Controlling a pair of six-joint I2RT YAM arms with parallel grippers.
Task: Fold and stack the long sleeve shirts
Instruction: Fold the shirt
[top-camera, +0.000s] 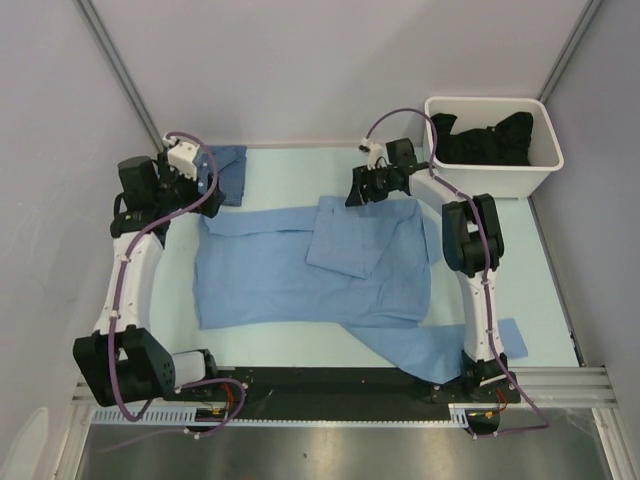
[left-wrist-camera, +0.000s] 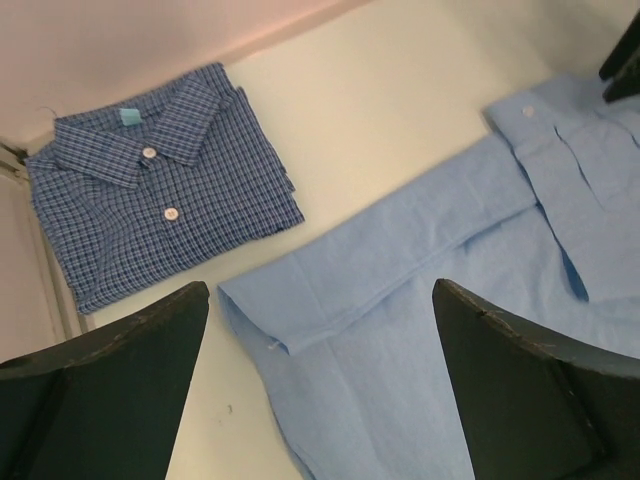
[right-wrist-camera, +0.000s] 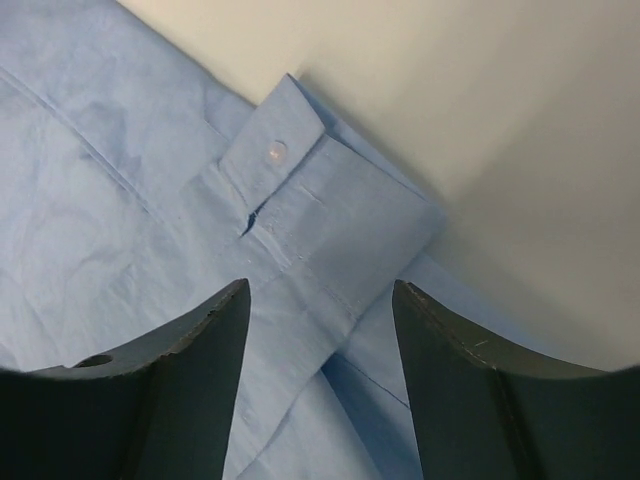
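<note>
Cuff (right-wrist-camera: 300, 190) of the light blue shirt (top-camera: 300, 275) lies just under the right gripper (right-wrist-camera: 320, 290), fingers apart, holding nothing. It lies flat, long way left to right. Over its left edge hangs the left gripper (left-wrist-camera: 320, 290), wide apart.

1 light-blue shirt (top-camera: 300, 275), 1 dark-blue shirt (top-camera: 232, 175), 1 white bin (top-camera: 490, 182).

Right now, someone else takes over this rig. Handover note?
Left pincer: open, empty, over the far-left corner of the light sky-blue button-up shirt.
Right pincer: open, empty, over the buttoned cuff of the sleeve folded across that shirt's body.
Dark blue checked collared shirt: folded, far left, apart from the light one.
Done: checked shirt folded, one light sleeve in.
Left: the other sleeve trails near right. Fold it in, fold the body, then stack.
</note>
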